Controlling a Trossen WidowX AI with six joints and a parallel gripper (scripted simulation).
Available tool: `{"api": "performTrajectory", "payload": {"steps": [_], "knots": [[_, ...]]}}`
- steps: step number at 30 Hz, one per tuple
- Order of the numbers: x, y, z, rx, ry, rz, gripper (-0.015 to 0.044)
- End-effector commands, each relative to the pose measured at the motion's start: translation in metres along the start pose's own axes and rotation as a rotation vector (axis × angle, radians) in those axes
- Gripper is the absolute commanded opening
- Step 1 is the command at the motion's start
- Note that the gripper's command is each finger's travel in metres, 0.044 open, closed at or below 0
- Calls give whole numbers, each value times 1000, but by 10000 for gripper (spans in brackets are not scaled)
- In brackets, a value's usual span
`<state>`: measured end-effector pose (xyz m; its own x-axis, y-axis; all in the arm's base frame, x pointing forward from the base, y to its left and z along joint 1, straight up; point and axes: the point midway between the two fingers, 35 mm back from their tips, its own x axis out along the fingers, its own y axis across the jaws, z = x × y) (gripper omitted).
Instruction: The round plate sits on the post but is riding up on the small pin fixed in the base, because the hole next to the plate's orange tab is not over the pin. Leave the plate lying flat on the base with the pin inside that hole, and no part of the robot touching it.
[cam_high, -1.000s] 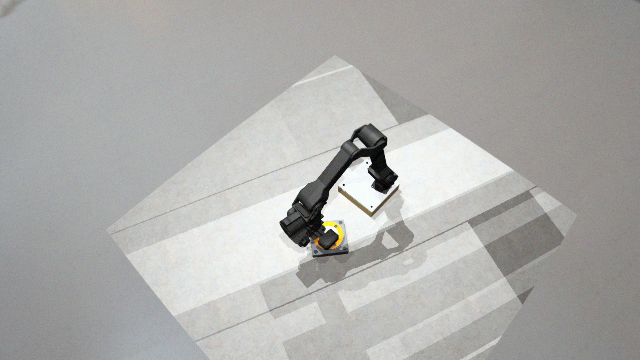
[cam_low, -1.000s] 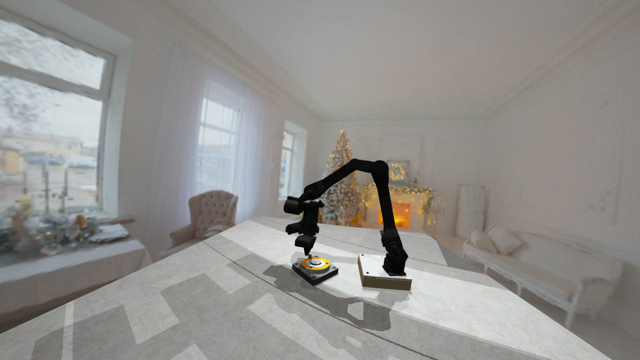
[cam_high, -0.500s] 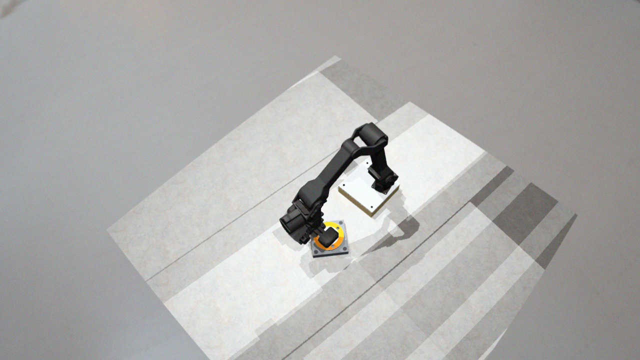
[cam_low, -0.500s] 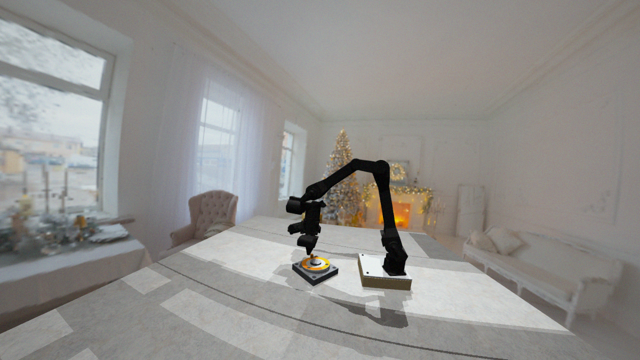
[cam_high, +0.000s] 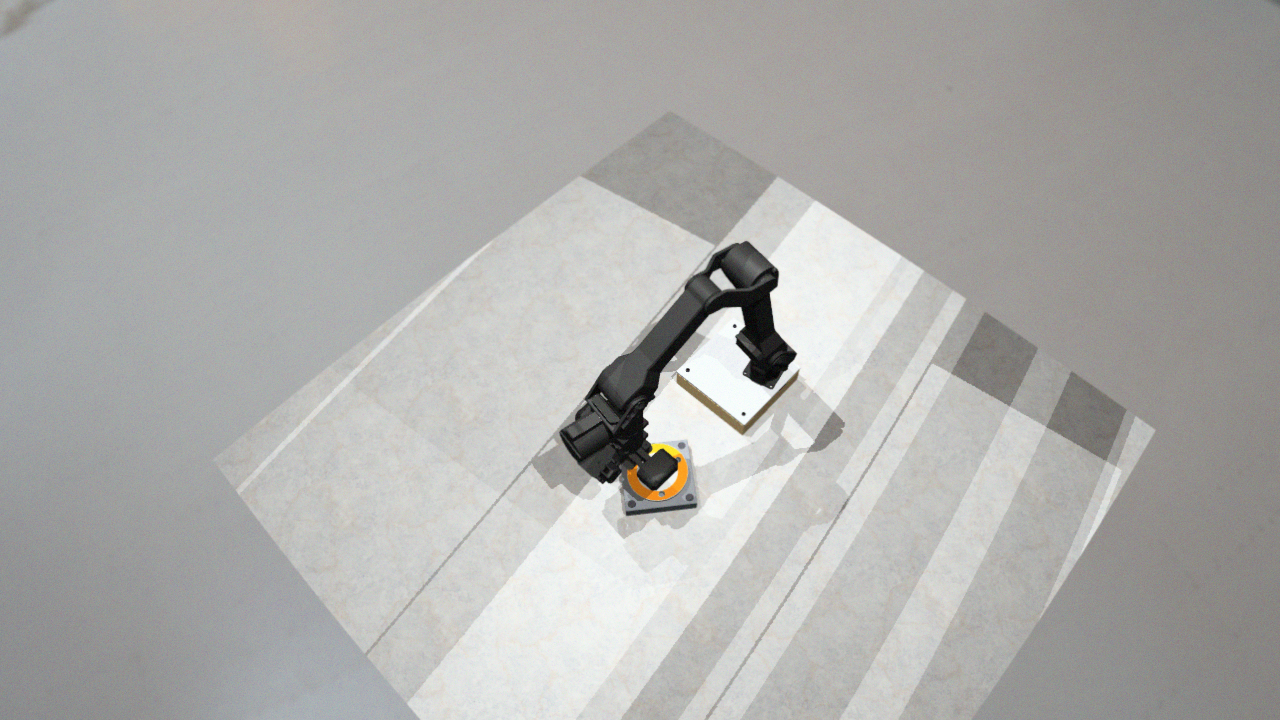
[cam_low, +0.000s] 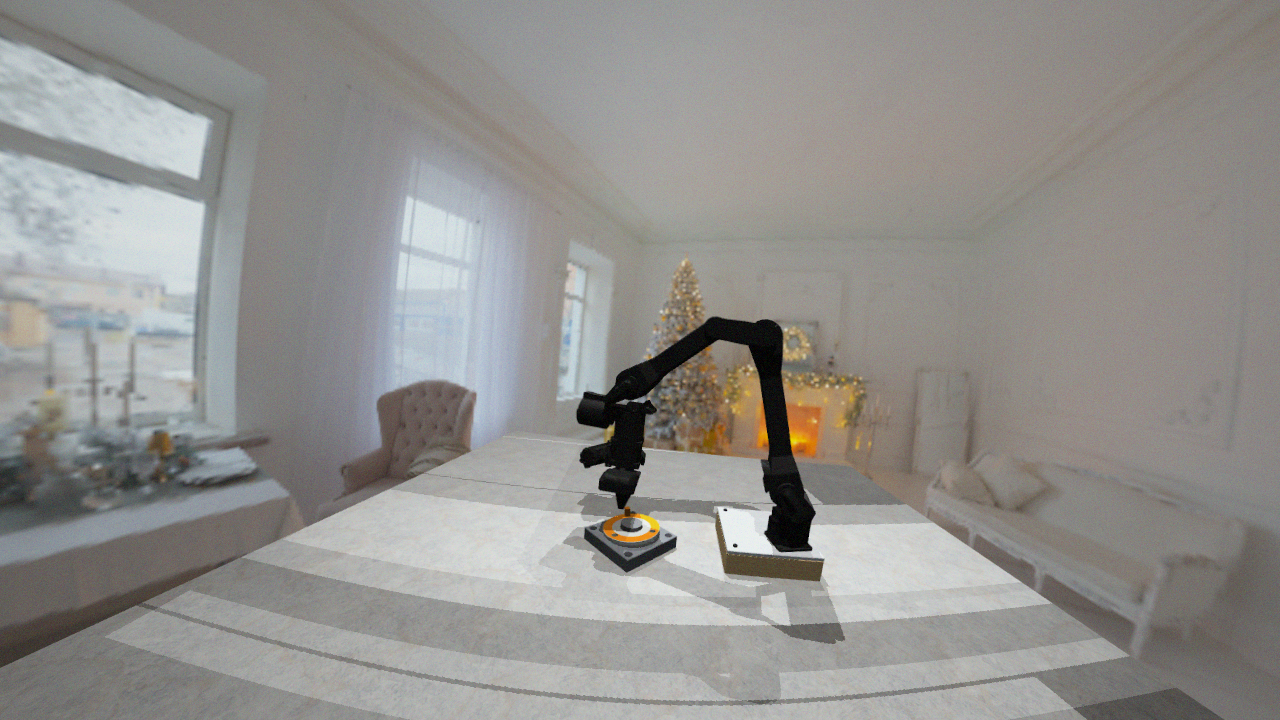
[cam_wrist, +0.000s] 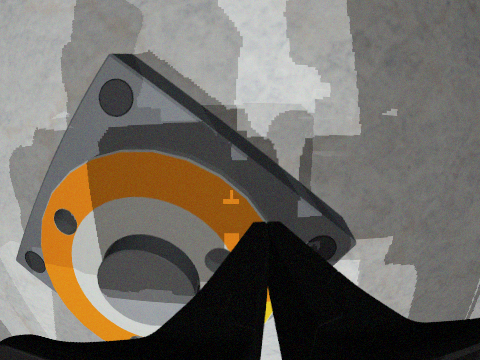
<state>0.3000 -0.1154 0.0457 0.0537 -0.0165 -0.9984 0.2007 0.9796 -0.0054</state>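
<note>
— One plate (cam_wrist: 74, 220) on my screen, round with an orange ring; it sits on the grey square base (cam_wrist: 143, 115), around the pale post (cam_low: 630, 521) at its middle; where is its tab?

— I can make out no tab on the ring in the wrist view, but I see a dark hole (cam_wrist: 216, 259) just beside my fingertips; I cannot tell whether the pin is in it.

— And the hand?

— My gripper (cam_wrist: 266, 234) hangs just above the plate, pointing down, fingers pressed together with nothing between them; I cannot tell from any view whether the tips touch the plate.

— Further out?

— My arm's white mounting block (cam_low: 759, 542) stands near the base on the marbled table (cam_low: 447, 608).
</note>
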Motion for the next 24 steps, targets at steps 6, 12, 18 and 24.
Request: {"api": "performTrajectory", "payload": {"steps": [6, 12, 18, 24], "knots": [[3, -2, -10, -4, 21, 0, 0], [3, -3, -12, -4, 21, 0, 0], [3, -3, -14, -4, 22, 0, 0], [3, -4, -17, -4, 22, -1, 0]]}}
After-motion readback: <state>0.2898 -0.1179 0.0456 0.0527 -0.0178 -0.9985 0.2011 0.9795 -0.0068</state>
